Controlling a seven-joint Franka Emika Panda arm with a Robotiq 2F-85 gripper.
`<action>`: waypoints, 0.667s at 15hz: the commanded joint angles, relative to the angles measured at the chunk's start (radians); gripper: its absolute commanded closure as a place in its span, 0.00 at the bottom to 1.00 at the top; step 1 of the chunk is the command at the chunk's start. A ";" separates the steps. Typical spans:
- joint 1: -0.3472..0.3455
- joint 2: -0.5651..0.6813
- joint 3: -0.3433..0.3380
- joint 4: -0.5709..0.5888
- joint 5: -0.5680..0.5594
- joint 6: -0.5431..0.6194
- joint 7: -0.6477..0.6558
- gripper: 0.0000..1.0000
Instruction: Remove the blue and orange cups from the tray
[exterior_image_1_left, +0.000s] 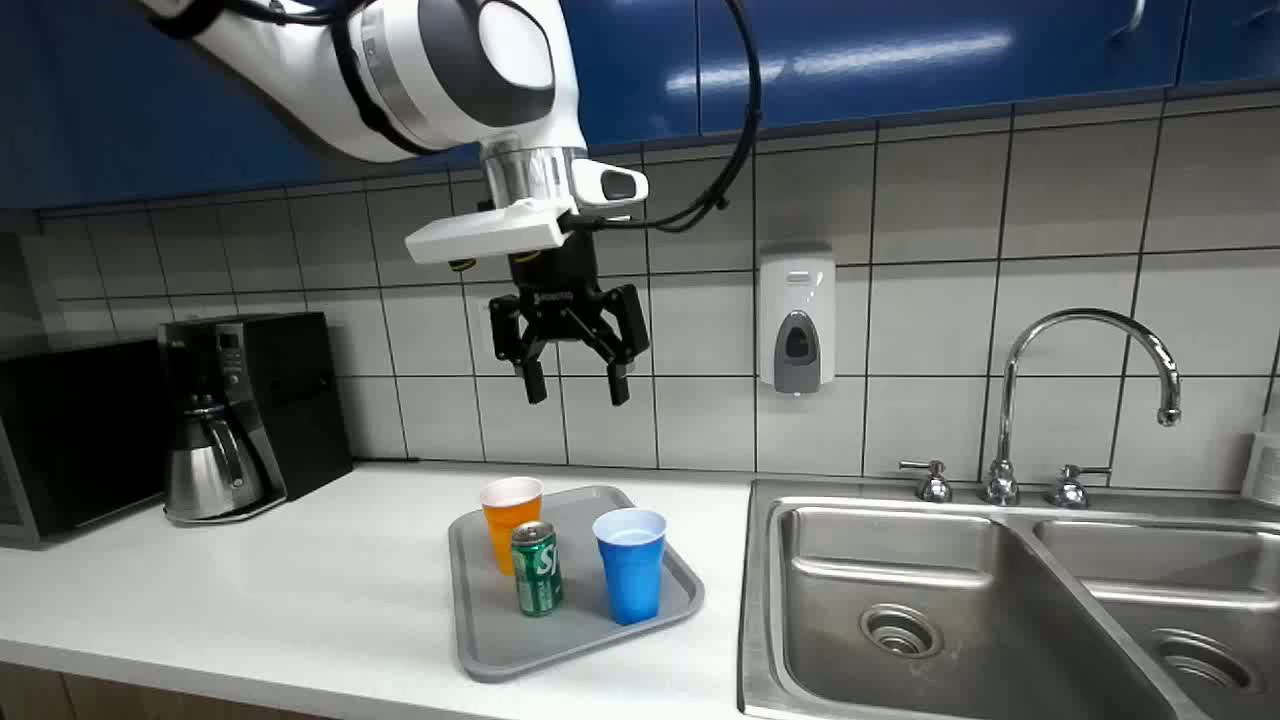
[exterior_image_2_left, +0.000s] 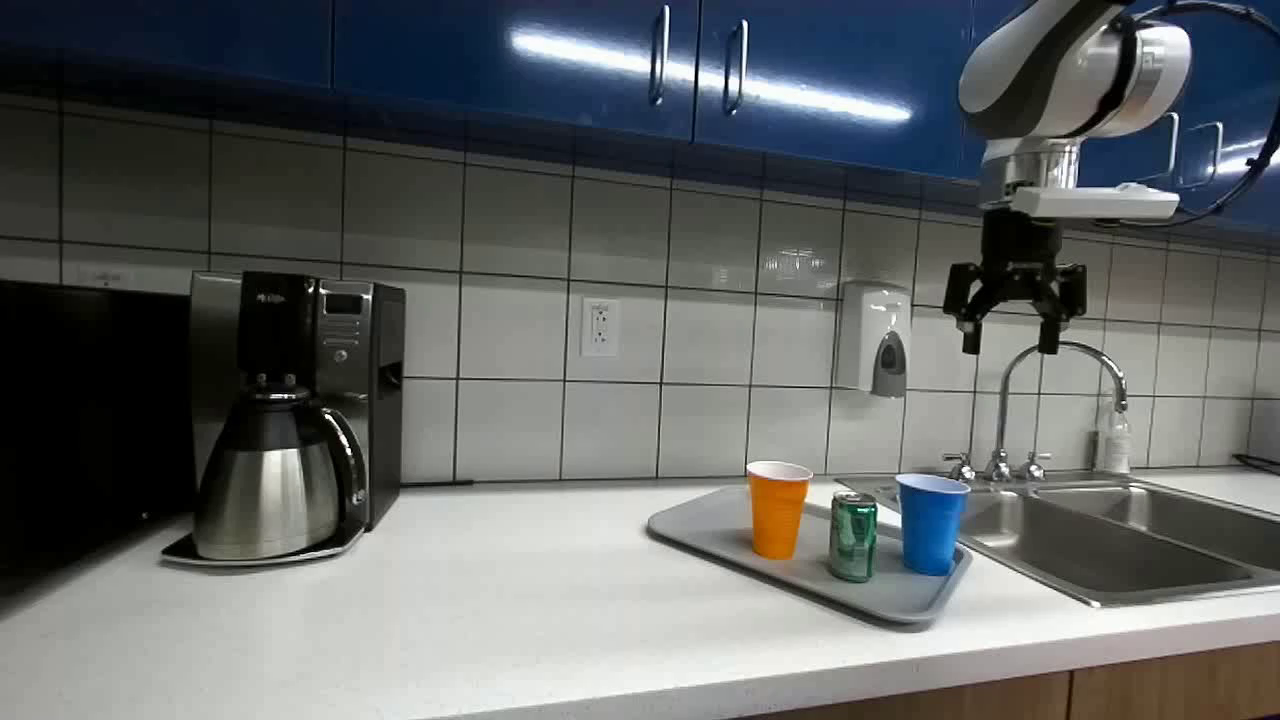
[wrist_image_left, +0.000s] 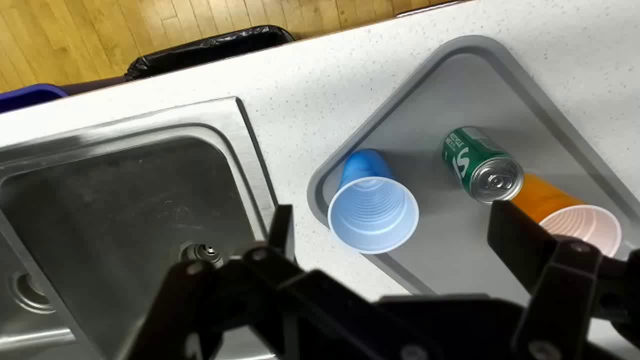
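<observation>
Orange cup and blue cup stand upright on the gray tray, near a green can. Higher up, well apart from them, the claw hangs spread wide.

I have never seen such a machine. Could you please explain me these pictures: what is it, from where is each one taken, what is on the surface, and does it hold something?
This is a white-and-grey robot arm. At its end are two black fingers, spread apart in the air with nothing between them, so it holds nothing.

Two pictures are taken from outside the robot; the wrist view is taken from the arm itself, looking down past the fingers.

On the white countertop lies a flat grey tray. On it stand an orange plastic cup, a blue plastic cup and a green metal drink can. Beside the tray is a stainless-steel sink; farther off stands a black-and-silver coffee machine.
</observation>
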 joint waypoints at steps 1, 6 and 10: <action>0.002 0.001 -0.002 0.002 -0.001 -0.003 0.000 0.00; 0.002 0.001 -0.002 0.002 -0.001 -0.003 0.000 0.00; -0.002 -0.002 0.006 -0.005 -0.007 0.010 0.023 0.00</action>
